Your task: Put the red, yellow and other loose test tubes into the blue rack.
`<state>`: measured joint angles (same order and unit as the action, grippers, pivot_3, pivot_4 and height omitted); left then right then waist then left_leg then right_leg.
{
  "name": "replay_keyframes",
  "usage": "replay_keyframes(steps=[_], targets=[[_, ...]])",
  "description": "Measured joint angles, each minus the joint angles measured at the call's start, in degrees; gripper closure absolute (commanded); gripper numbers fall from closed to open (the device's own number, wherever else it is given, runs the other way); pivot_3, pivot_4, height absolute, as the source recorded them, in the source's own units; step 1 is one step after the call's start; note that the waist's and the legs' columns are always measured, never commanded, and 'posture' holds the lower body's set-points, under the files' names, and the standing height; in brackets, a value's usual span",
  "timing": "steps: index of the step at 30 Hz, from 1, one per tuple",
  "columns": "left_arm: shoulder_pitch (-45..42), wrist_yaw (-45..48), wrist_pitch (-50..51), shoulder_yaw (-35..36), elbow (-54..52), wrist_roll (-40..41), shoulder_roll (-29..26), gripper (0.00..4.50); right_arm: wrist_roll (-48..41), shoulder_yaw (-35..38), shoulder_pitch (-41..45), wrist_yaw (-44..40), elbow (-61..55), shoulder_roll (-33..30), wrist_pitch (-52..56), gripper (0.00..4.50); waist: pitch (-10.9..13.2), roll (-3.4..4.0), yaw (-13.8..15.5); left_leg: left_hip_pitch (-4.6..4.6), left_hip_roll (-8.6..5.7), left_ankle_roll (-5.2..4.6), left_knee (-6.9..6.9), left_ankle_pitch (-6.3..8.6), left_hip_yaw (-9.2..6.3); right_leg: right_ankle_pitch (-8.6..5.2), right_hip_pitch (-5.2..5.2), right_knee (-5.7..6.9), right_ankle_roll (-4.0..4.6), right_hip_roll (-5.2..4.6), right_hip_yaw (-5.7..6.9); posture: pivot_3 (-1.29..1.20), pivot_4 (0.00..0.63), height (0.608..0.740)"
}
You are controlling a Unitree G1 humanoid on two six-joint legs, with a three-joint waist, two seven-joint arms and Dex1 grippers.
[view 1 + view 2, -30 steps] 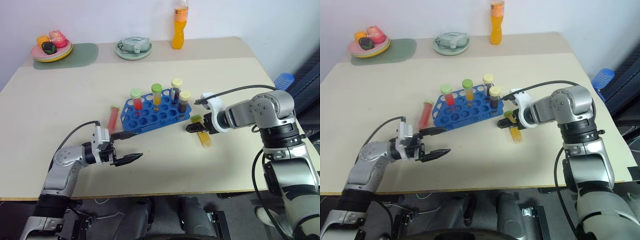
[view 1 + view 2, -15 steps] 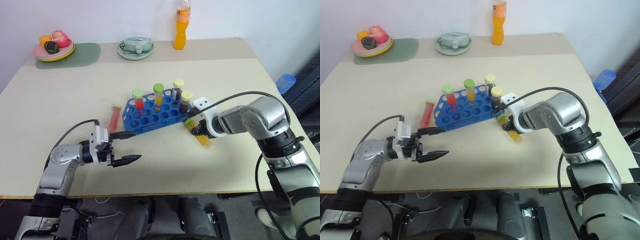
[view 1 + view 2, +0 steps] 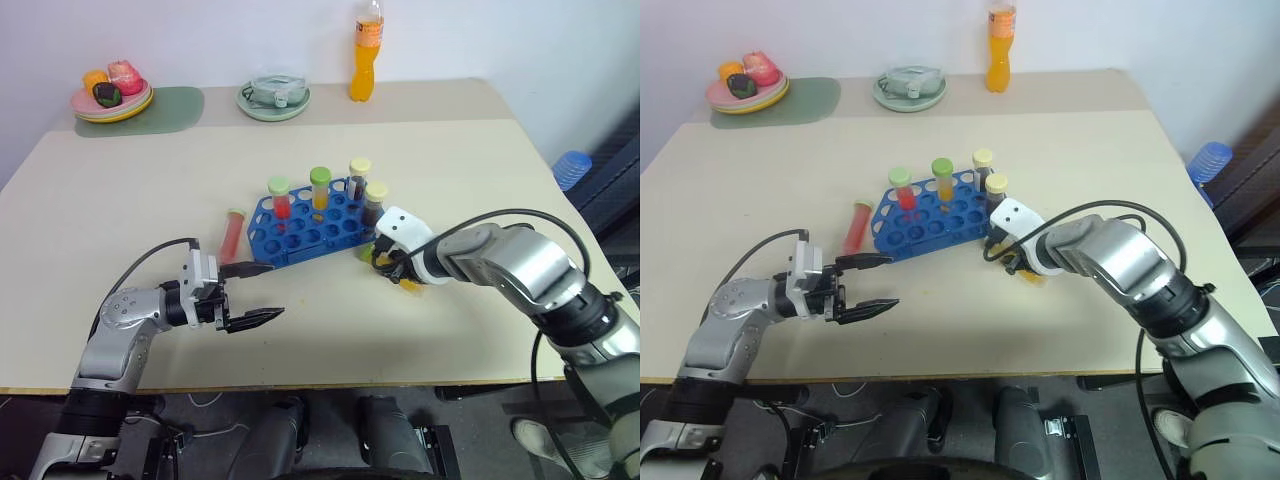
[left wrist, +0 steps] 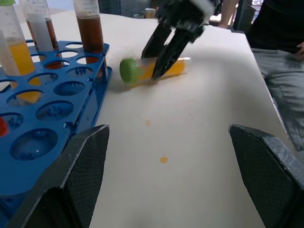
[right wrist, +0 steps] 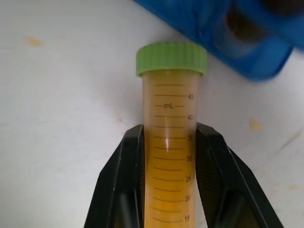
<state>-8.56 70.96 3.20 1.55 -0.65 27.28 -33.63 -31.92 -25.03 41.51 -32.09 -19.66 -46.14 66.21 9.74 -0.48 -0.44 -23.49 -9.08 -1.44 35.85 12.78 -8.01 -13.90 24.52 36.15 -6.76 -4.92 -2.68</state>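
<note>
Since a second ago your right hand [image 3: 1012, 262] has slid level and turned onto the yellow tube [image 5: 171, 142] and shut; its two black fingers [image 5: 126, 175] now clamp the tube's barrel on both sides, below the green cap. The tube lies on its side on the surface [image 3: 450, 170], cap end pointing toward the near corner of the blue rack [image 3: 310, 232], just beside it but not touching as far as the left wrist view shows.

Your left hand [image 3: 250, 293] has not shifted. Its fingers stand wide apart, holding nothing, level above the surface and pointing toward the right hand. The rack sits beyond it, slightly ahead of its upper fingertip.

The red tube [image 3: 232, 235] lies loose on the surface, ahead of the left hand and just beside the rack's far-left end.

Rack contents: four capped tubes upright in the back holes, one with red liquid, one orange-yellow, two dark brown. Front rows are unfilled.

Well beyond both hands, at the far edge: an orange bottle [image 3: 364, 52], a pale green dish [image 3: 273, 97], a plate of toy food [image 3: 110, 95].
</note>
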Motion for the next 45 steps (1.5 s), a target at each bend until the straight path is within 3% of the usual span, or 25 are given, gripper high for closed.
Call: replay_keyframes(steps=[2, 7, 11, 20, 26, 45], targets=[[-0.08, -0.18, 0.07, 0.02, -0.28, 0.29, -0.01, 0.36, -2.22, 3.46, -2.22, -4.68, -3.81, 1.37, -5.38, 3.64, -0.01, -0.01, -0.30, 0.00, 0.03, 0.00, -0.07, 0.00, 0.00, 0.00, 0.03, 0.00, 0.00, 0.03, -0.01, 0.00, 0.150, 0.740], [-0.11, -1.38, 0.84, 0.09, -0.85, 0.73, -0.03, 0.36, -5.36, 10.38, -6.61, -13.89, -2.37, 14.43, -23.35, 3.64, 0.00, 0.00, -0.25, 0.03, 0.04, 0.01, -0.01, -0.01, -0.01, 0.02, 0.00, 0.03, -0.01, 0.11, -0.02, 0.00, 0.150, 0.740], [-0.09, -2.76, 2.85, 0.53, -2.92, 0.97, -0.54, 0.36, -1.85, 14.20, -4.56, -8.67, 5.47, 23.23, -30.09, 3.64, 0.00, -0.01, -0.17, 0.04, 0.04, 0.09, 0.03, 0.01, -0.01, 0.10, 0.01, 0.02, 0.07, 0.17, -0.02, 0.00, 0.150, 0.740], [-0.01, -5.57, 6.73, 1.64, -7.05, 2.23, -1.05, 0.36, 14.84, 15.40, -4.50, -0.24, 27.98, 38.25, -61.54, 3.64, 0.00, 0.01, -0.37, 0.08, 0.05, 0.48, -0.23, -0.29, 0.00, 0.10, 0.17, 0.11, 0.08, 0.25, -0.03, 0.00, 0.150, 0.740], [0.91, -6.83, 7.76, 2.70, -8.60, 2.70, -2.19, 0.36, 19.39, 15.49, -8.22, 1.61, 32.32, 40.51, -70.38, 3.64, 0.01, 0.03, -0.37, 0.11, 0.05, 0.54, -0.24, -0.32, 0.00, 0.10, 0.28, 0.17, 0.09, 0.30, -0.05, 0.00, 0.150, 0.740], [0.71, -6.40, 7.13, 2.69, -7.73, 2.68, -2.31, 0.36, 23.60, 17.36, -11.90, 4.76, 38.19, 43.33, -77.88, 3.64, 0.00, 0.04, -0.53, 0.13, 0.08, 0.69, -0.37, -0.42, 0.00, 0.12, 0.37, 0.24, 0.14, 0.33, -0.10, 0.00, 0.150, 0.740]])
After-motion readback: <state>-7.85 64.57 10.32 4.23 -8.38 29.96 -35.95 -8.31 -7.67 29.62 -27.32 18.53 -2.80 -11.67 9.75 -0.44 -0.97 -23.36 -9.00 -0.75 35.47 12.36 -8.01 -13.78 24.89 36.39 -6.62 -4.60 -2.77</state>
